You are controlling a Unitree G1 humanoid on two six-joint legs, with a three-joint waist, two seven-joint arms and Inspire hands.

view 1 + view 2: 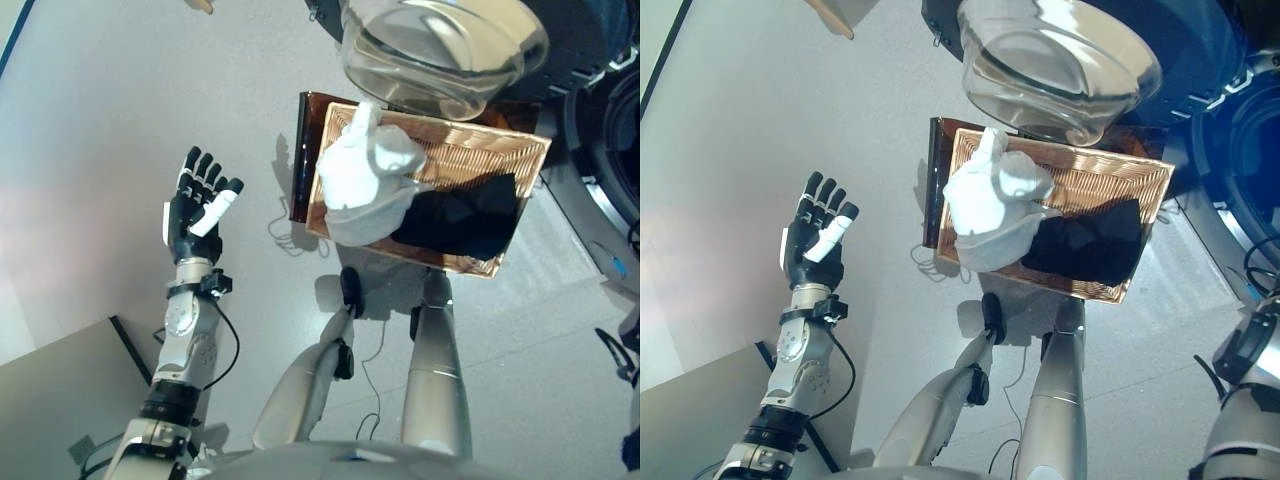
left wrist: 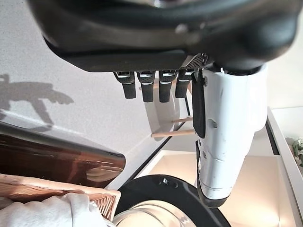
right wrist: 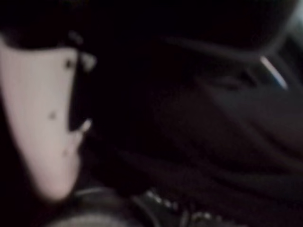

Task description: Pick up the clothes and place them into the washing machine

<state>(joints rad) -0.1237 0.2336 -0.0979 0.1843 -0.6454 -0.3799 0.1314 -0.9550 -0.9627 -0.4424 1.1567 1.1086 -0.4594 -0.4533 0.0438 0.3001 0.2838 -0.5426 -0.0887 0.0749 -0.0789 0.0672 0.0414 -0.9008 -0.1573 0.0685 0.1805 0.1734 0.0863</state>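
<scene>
A wicker basket [image 1: 475, 160] stands on a dark brown stand in front of me. In it lie a bunched white garment [image 1: 365, 185] and, beside that, a dark garment [image 1: 465, 215]. Above the basket hangs the washing machine's open glass door [image 1: 440, 50], and the dark drum opening [image 1: 612, 150] is at the right edge. My left hand [image 1: 195, 215] is raised left of the basket, open and empty, with straight fingers [image 2: 142, 87]. My right hand shows only in its wrist view: a white-covered thumb [image 3: 42, 118] against dark folds, the fingers hidden.
The dark brown stand under the basket sticks out at its left side. A grey panel [image 1: 60, 400] lies at the lower left. A light wooden piece [image 1: 840, 12] shows at the top edge.
</scene>
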